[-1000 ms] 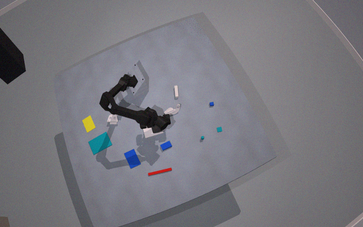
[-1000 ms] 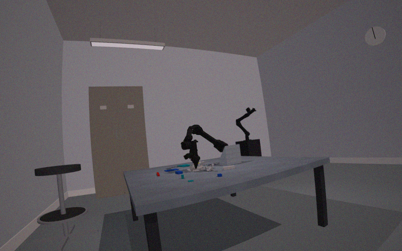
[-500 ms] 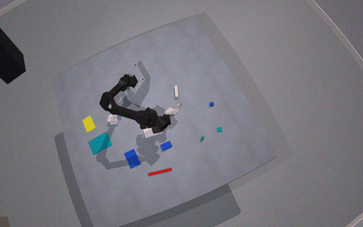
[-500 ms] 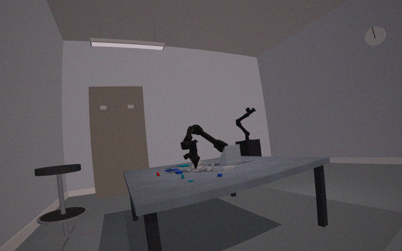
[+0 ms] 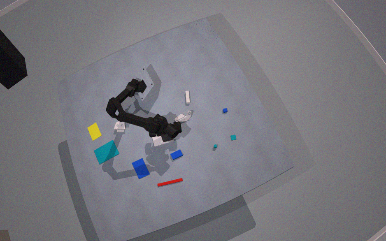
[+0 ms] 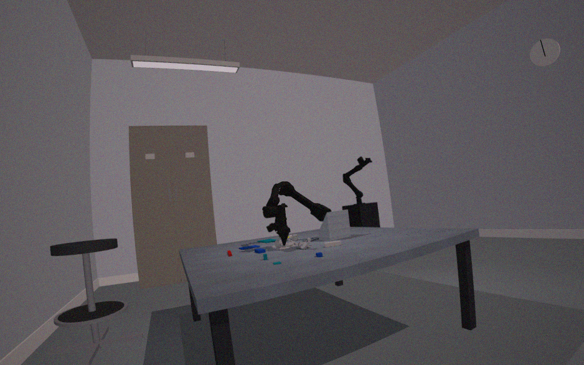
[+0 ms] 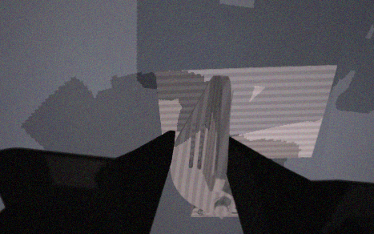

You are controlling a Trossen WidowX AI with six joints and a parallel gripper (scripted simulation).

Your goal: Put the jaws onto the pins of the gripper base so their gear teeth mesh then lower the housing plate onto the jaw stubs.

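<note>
My gripper [image 6: 284, 243] [image 7: 199, 139] is shut on a pale jaw, standing on edge between the fingertips in the wrist view. The held jaw [image 7: 197, 172] is over a pale flat part, apparently the gripper base [image 5: 159, 141] [image 7: 277, 94]. A rounded pin-like detail [image 7: 222, 201] shows at the held jaw's lower end; whether they touch is unclear. The other jaw [image 5: 183, 117] shows beside the hand in the top view. A pale part with two round features, apparently the housing plate [image 5: 119, 125], lies to the left. The arm hides much of the base, and gear meshing cannot be seen.
A white bar [image 5: 187, 96] [image 6: 332, 243] and a grey wedge-shaped block [image 6: 335, 225] are on the table. Blue blocks [image 5: 176, 154] [image 5: 140, 168], a red bar [image 5: 170, 182], a teal plate [image 5: 106, 151] and a yellow plate [image 5: 94, 131] lie around the arm.
</note>
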